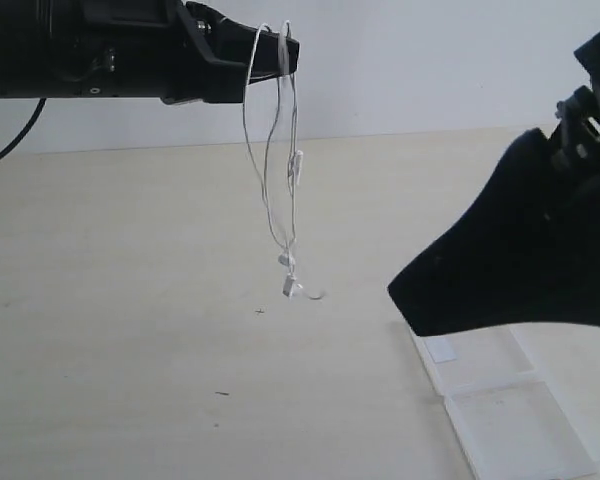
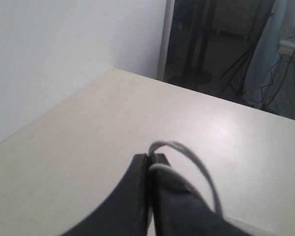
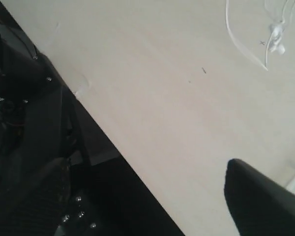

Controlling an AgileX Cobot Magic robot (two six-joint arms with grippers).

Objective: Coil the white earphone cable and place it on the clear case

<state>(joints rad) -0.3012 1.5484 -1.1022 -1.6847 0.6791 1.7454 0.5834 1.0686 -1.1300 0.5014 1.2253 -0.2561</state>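
Observation:
The white earphone cable [image 1: 268, 150] hangs in long loops from my left gripper [image 1: 288, 55], which is shut on its top high above the table. The inline remote [image 1: 298, 160] dangles halfway down, and the two earbuds [image 1: 288, 283] hang just above the tabletop or touch it. In the left wrist view the cable [image 2: 196, 160] arcs out of the shut gripper [image 2: 150, 158]. The clear case [image 1: 520, 430] lies open at the front right, its white sticker [image 1: 441, 349] on the farther half. My right gripper [image 1: 400, 293] hovers high up on the near side of the case, open and holding nothing; one finger [image 3: 260, 201] shows.
The pale wooden table [image 1: 130, 300] is bordered by a white wall [image 1: 430, 60] at the back. The right wrist view shows the table's edge with dark robot hardware [image 3: 34, 147] beyond it, and the earbuds [image 3: 276, 42] far off.

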